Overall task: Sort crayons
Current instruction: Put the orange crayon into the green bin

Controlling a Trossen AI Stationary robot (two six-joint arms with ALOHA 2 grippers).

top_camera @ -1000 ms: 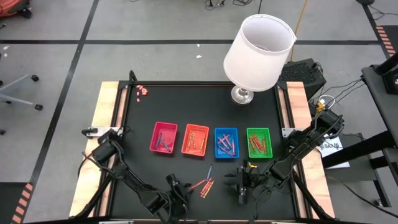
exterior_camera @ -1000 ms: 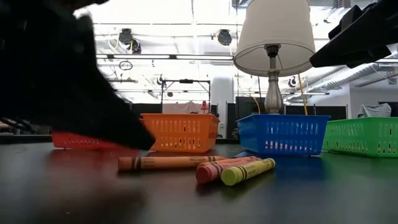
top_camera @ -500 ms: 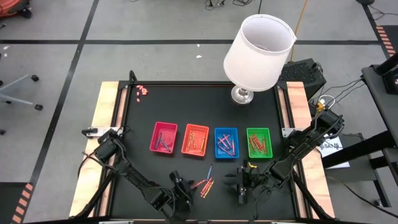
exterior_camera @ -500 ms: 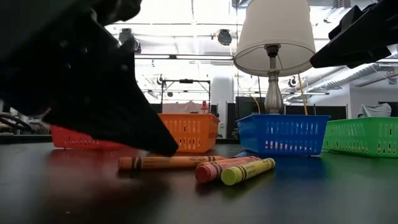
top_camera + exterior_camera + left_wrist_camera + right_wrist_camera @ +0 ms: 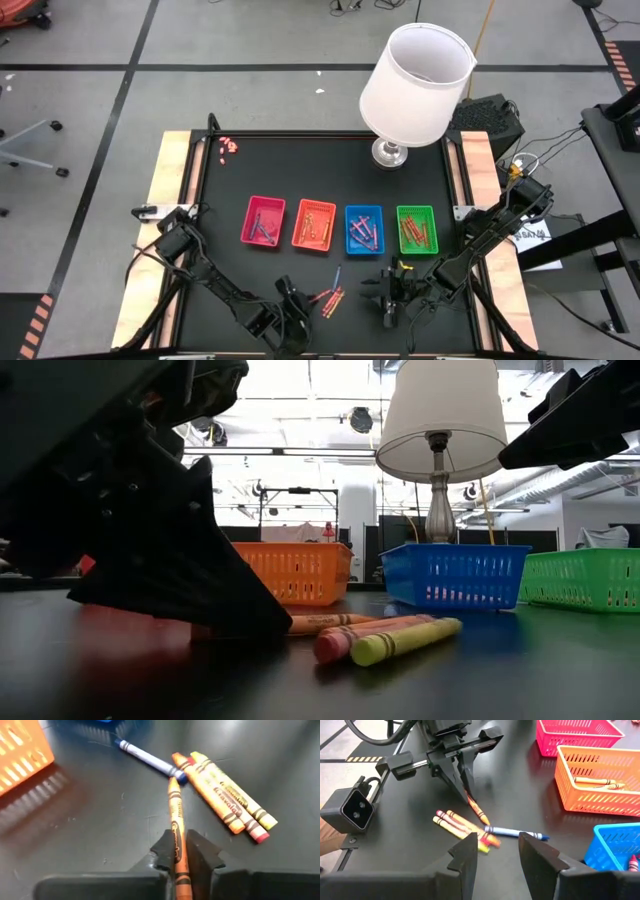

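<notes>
Black table top, four trays in a row: pink, orange, blue, green | left gripper at near edge, fingers clamped on orange crayon, tip touching blue crayon | three more crayons lie just beside it | right gripper low near the green tray, fingers apart, holding nothing.

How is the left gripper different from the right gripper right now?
The left gripper is shut on an orange crayon; the right gripper is open and holds nothing. The left gripper is down at the table beside the loose crayons; the right gripper hangs above it. Both are near the table's front edge.
</notes>
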